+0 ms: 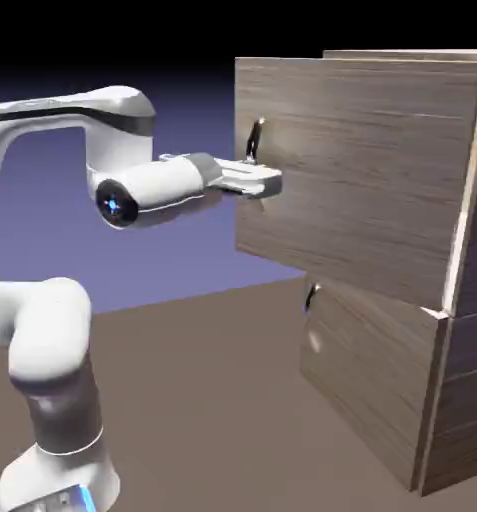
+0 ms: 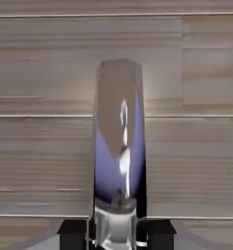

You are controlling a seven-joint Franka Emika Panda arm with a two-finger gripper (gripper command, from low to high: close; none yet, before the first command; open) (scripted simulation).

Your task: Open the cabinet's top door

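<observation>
Cabinet [image 1: 382,330], wood grain, at the exterior view's right; top door [image 1: 362,170] swung partly out from the body. Door handle [image 2: 119,146], shiny metal, upright. Gripper [image 1: 265,186] level, jaws clamped tight on the handle.

Cabinet [image 1: 382,330]: grey-brown wood grain, matt, with horizontal streaks and pale, unfinished-looking edges. Top door [image 1: 362,170]: the same matt wood-grain panel; in the hand view its surface shows as banded planks of lighter and darker grey-brown. Handle [image 2: 119,141] on the top door: polished metal, mirror-glossy, reflecting the blue-violet backdrop and bright highlights. Lower panel handle [image 1: 310,298]: small, dark, with a slight sheen. Arm [image 1: 52,350]: smooth white plastic-like shell, semi-gloss, with dark grey joint bands. Fingers [image 2: 72,233]: dark, matt pads against the metal handle. Worktop [image 1: 212,400]: plain brown, matt, without texture.
</observation>
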